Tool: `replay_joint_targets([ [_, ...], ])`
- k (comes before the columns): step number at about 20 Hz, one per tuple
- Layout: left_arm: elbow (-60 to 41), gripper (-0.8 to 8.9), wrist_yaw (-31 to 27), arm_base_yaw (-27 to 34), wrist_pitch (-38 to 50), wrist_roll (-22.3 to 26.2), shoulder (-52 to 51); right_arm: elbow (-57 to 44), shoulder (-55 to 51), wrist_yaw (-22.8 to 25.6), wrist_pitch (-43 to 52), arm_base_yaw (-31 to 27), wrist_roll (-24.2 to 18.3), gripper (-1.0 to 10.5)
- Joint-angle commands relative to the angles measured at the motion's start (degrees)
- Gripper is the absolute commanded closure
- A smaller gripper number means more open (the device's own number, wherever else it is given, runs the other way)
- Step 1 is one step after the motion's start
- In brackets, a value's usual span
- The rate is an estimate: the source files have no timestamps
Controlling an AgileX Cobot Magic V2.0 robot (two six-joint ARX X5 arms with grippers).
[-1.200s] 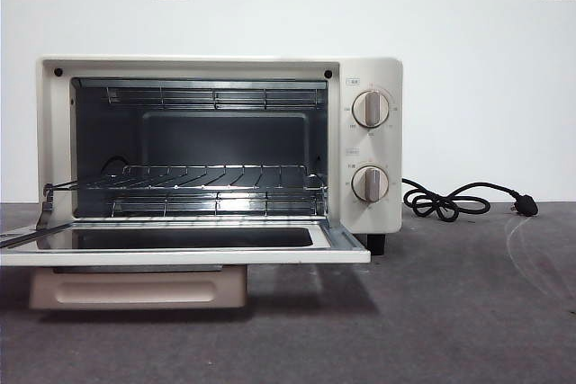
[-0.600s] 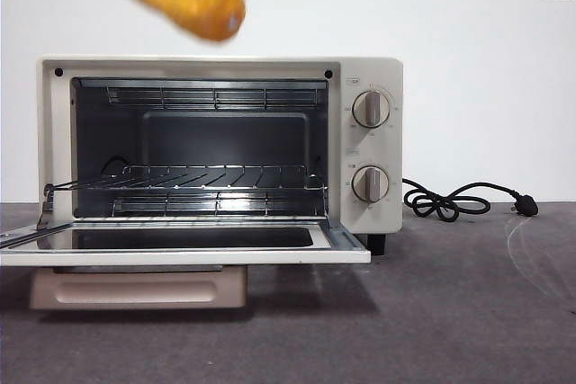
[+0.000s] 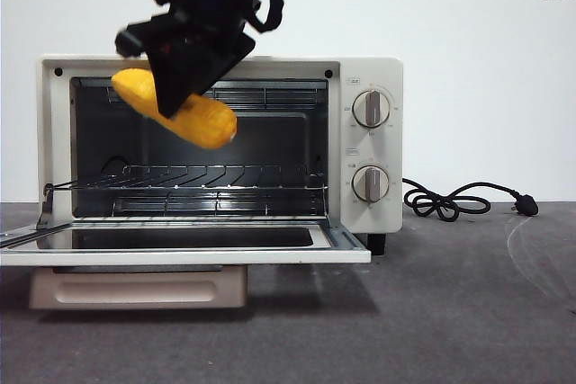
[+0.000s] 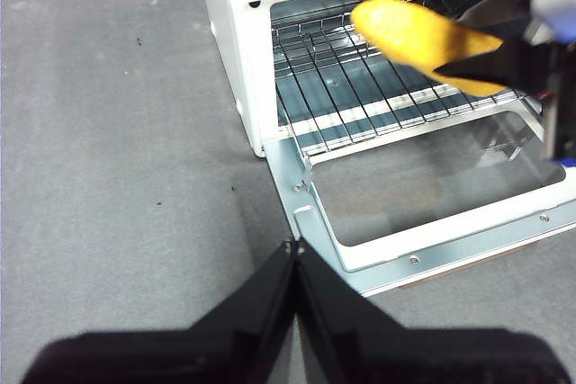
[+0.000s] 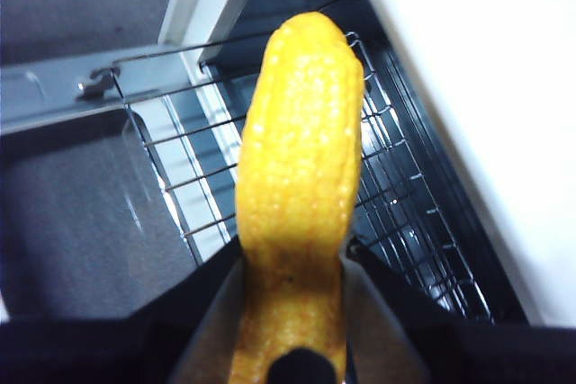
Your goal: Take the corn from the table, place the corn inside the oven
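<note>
Right gripper (image 3: 184,87) jaws are clamped on the corn (image 3: 175,110), held tilted before the open oven (image 3: 369,155). Advise levelling it, lowering onto the wire rack (image 3: 216,177). Left gripper (image 4: 294,254) waits, jaws closed, empty.

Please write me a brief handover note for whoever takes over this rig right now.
Right gripper: shut on the corn, holding it in the air in front of the open oven, above the wire rack and the lowered door. The cob is tilted.
Left gripper: shut, holding nothing, waiting over the table beside the door's corner.
Done: corn is off the table and the oven door is open.
Left: lower the corn onto the rack inside, release it, and back the right arm out.
</note>
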Motion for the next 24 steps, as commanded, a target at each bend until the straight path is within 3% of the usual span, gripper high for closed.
replay_joint_targets([
  [1, -0.37, 8.2, 0.31, 0.2, 0.68, -0.39, -0.15, 0.15, 1.81, 1.03, 1.51, 0.22, -4.57, 9.6],
  [4, -0.37, 8.2, 0.31, 0.2, 0.81, -0.39, -0.15, 0.15, 3.74, 6.82, 4.57, 0.22, -9.88, 9.6],
  [7, -0.37, 8.2, 0.35, 0.2, 0.79, -0.39, -0.15, 0.15, 5.44, 7.98, 5.18, 0.13, -12.92, 9.4],
  [9, -0.37, 8.2, 0.63, 0.2, 0.79, -0.39, -0.15, 0.15, 6.03, 7.98, 5.22, -0.07, -12.94, 9.0],
  [12, -0.37, 8.2, 0.68, 0.2, 0.76, -0.39, -0.15, 0.15, 6.05, 8.0, 6.38, -0.11, -12.5, 6.3],
  [14, -0.37, 8.2, 0.68, 0.2, 0.79, -0.37, -0.15, 0.15, 6.05, 8.02, 6.4, -0.11, -12.07, 5.6],
  [21, -0.37, 8.2, 0.7, 0.2, 0.79, -0.37, -0.13, 0.15, 6.03, 8.94, 4.98, 0.66, -7.72, 5.7],
  [24, -0.37, 8.2, 0.68, 0.2, 0.83, -0.33, -0.13, 0.15, 6.03, 13.22, 4.52, 1.99, -6.71, 5.7],
])
